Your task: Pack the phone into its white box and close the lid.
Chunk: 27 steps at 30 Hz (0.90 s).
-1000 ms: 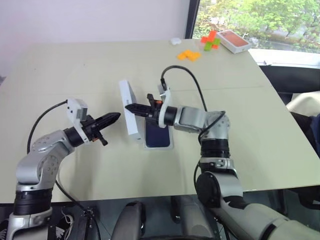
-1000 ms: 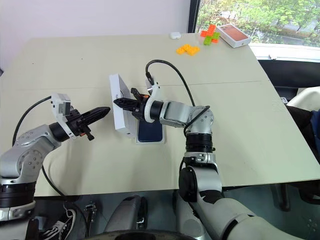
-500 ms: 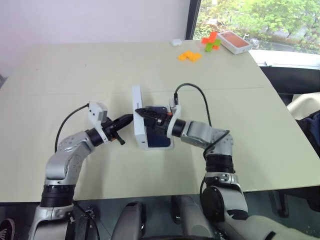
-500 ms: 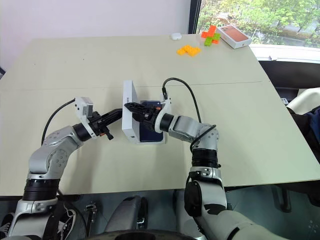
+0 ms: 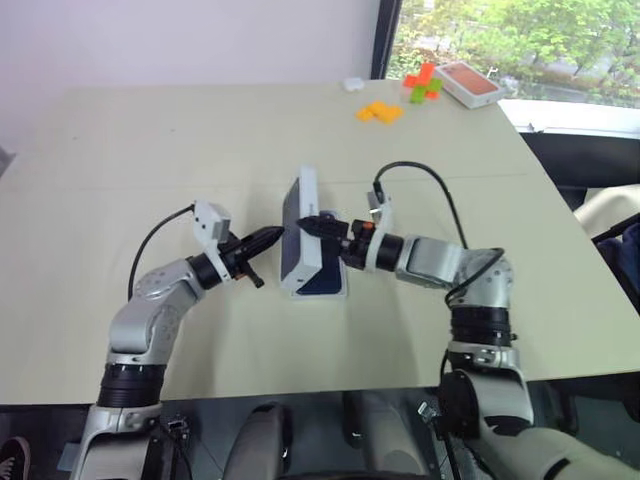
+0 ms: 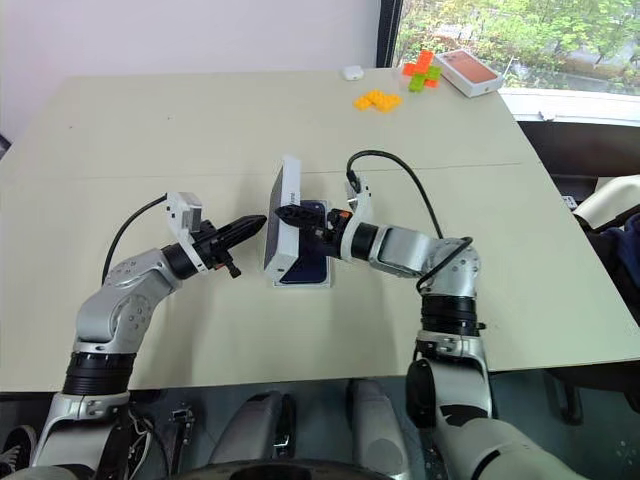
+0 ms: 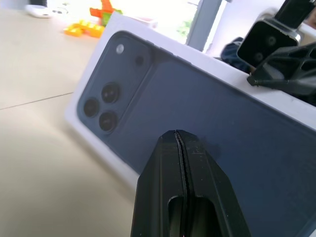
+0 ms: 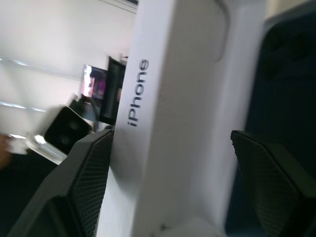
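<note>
The lid stands on its long edge in the middle of the table and leans to the right, over the white box. The dark blue phone lies in that box, partly hidden by the lid. My left gripper is shut, its tip at the lid's printed face. My right gripper is open on the lid's other side, near its top edge. The lid's white side wall, lettered "iPhone", shows between its spread fingers.
At the table's far right corner lie a box with an orange-red top, orange blocks, green and red blocks and a small white object. The table's right edge runs beside a dark gap.
The lid went from upright to leaning right over the box. My right gripper opened off the lid and drew back to the right. My left gripper moved right, up to the lid's face.
</note>
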Tool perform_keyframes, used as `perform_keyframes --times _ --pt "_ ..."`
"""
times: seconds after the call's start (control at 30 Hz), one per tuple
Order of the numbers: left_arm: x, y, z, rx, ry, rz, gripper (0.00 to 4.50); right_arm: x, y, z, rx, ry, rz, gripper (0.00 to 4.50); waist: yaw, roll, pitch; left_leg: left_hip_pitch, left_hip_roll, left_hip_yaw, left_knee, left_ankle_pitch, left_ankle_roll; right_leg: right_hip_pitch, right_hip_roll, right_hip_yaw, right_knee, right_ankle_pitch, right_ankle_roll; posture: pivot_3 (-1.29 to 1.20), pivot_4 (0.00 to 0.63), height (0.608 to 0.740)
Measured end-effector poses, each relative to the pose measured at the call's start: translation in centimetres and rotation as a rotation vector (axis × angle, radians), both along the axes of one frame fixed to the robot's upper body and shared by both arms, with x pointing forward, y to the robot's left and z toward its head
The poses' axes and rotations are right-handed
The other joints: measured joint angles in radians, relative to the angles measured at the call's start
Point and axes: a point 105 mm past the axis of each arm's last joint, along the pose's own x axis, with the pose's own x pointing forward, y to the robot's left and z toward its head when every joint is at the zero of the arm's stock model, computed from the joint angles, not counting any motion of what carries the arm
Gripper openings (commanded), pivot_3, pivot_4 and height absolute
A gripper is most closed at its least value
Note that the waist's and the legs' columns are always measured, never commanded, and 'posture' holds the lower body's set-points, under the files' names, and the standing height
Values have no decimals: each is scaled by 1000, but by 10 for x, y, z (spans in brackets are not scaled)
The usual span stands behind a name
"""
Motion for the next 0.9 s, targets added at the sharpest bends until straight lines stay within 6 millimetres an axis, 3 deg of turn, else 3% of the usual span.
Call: perform_keyframes --times 0.3,0.57,0.9 --pt "-1 -3 -1 -3 4 -11 0 0 -37 -3 -254 -157 75 3957 2 -1 0 1 1 3 1 0 0 0 2 3 0 0 0 0 150 740" --pt "1 4 1 2 -1 8 0 6 -48 -5 -449 -357 158 3957 5 -1 0 1 1 5 1 0 0 0 2 5 0 0 0 0 150 740" --pt "2 17 -2 9 26 62 0 3 -41 -17 -546 -451 246 3957 7 -1 0 1 1 5 1 0 0 0 1 5 0 0 0 0 150 740"
